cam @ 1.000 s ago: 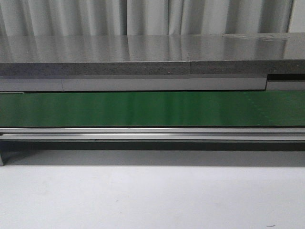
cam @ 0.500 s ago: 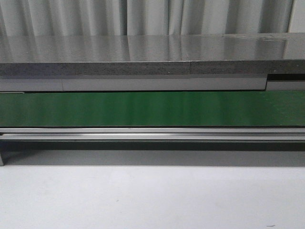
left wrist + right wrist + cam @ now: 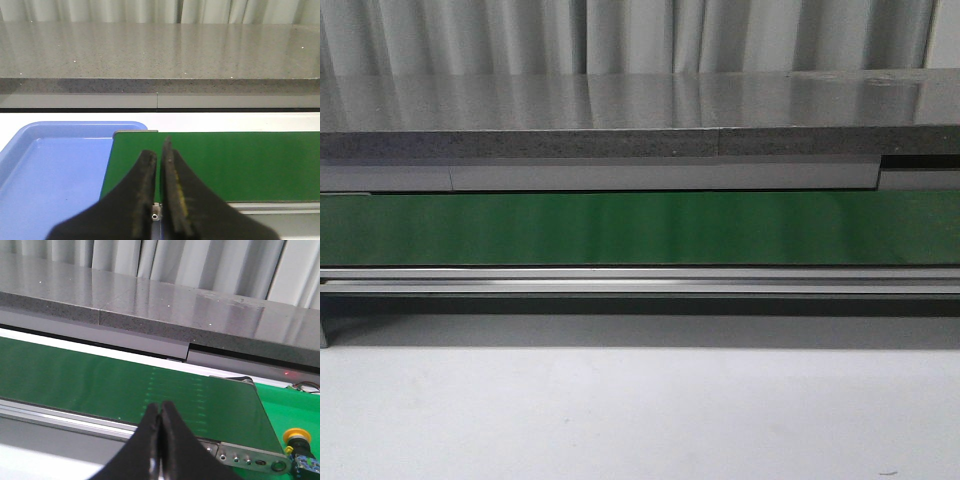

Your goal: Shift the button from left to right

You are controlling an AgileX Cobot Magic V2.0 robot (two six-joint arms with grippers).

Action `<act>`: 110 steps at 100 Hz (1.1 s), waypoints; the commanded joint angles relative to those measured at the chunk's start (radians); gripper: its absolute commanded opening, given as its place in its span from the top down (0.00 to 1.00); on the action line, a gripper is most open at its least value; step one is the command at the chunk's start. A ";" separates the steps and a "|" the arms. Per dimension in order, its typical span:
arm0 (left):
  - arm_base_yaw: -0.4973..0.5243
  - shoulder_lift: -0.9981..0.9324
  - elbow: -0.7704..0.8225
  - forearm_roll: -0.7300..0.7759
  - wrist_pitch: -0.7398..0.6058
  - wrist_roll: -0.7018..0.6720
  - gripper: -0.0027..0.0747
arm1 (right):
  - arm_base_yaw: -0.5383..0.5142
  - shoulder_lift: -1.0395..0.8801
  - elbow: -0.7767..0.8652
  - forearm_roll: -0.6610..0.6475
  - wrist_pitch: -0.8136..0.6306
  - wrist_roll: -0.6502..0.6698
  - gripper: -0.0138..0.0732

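Both pincers (image 3: 159,165) (image 3: 159,415) together, empty — button (image 3: 298,444) half cut off at frame edge.

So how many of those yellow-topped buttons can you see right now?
1. The button shows only in the right wrist view, on the bright green surface just past the end of the green conveyor belt. The front view shows none; others may lie out of view.
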 commanded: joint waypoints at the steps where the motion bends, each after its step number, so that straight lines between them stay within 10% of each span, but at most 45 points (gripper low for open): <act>1: -0.009 0.009 -0.024 -0.013 -0.087 -0.002 0.96 | -0.001 -0.016 0.001 -0.010 -0.073 0.003 0.92; 110: -0.011 -0.385 0.330 0.228 -0.218 -0.324 0.96 | -0.001 -0.016 0.001 -0.010 -0.073 0.003 0.92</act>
